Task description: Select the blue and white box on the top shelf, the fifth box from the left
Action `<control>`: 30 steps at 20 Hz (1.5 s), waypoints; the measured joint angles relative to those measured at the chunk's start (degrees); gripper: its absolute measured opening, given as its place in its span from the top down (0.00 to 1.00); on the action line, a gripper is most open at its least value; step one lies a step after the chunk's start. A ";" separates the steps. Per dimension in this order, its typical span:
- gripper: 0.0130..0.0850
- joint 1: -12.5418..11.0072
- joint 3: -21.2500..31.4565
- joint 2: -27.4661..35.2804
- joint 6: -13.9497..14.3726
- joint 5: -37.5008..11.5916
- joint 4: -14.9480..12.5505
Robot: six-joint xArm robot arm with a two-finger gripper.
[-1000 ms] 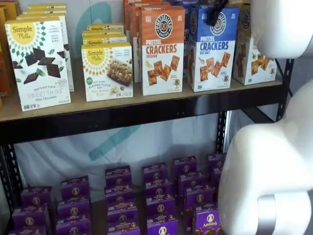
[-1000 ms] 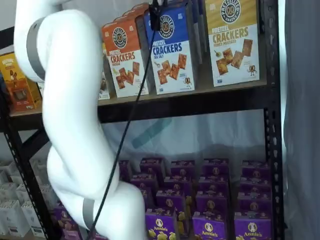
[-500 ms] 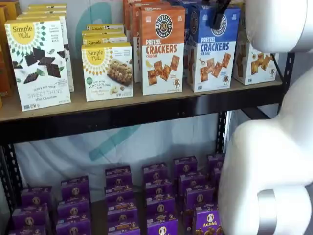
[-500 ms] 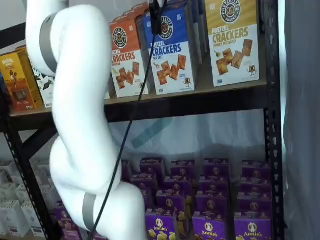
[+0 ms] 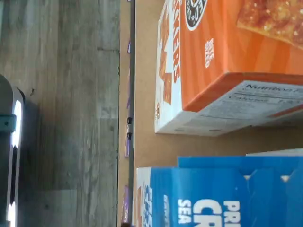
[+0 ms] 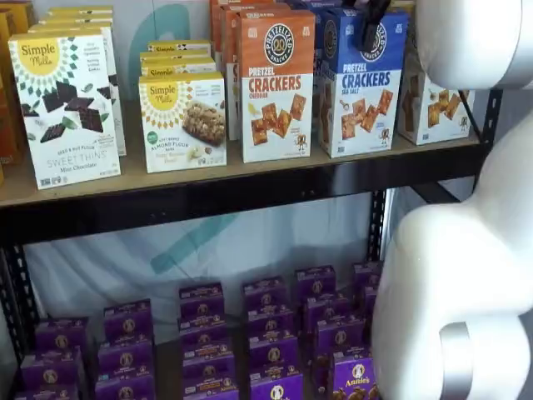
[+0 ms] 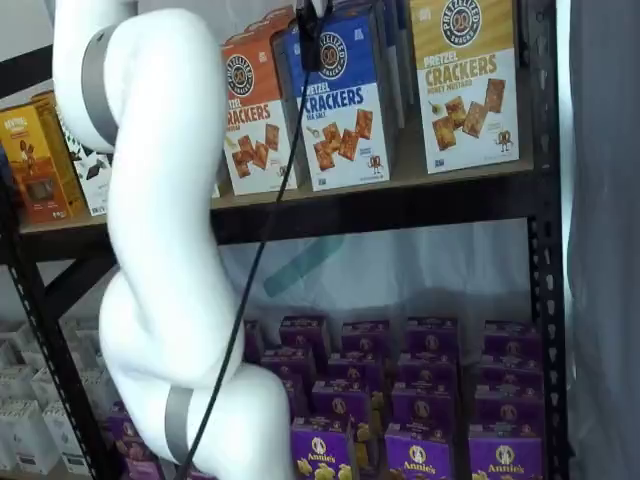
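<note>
The blue and white box point(image 6: 360, 83) on the top shelf point(image 6: 250, 190) looks light, stiff and crushable; best pinched across its narrow sides. The tool point(image 6: 372, 25) hangs before it, released.

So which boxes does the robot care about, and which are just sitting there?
For the job:
- tall blue and white pretzel cracker box
- tan wooden top shelf with black rail
- black fingers

Just sitting:
- orange cheddar cracker box
- yellow-topped cracker box
- small purple boxes
</note>
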 joint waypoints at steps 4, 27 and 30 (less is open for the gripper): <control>0.00 -0.09 -0.06 -0.02 -0.01 -0.05 0.19; 0.39 -0.09 -0.49 -0.20 0.06 0.19 0.10; 0.39 0.32 -0.64 -0.64 0.46 1.23 -0.21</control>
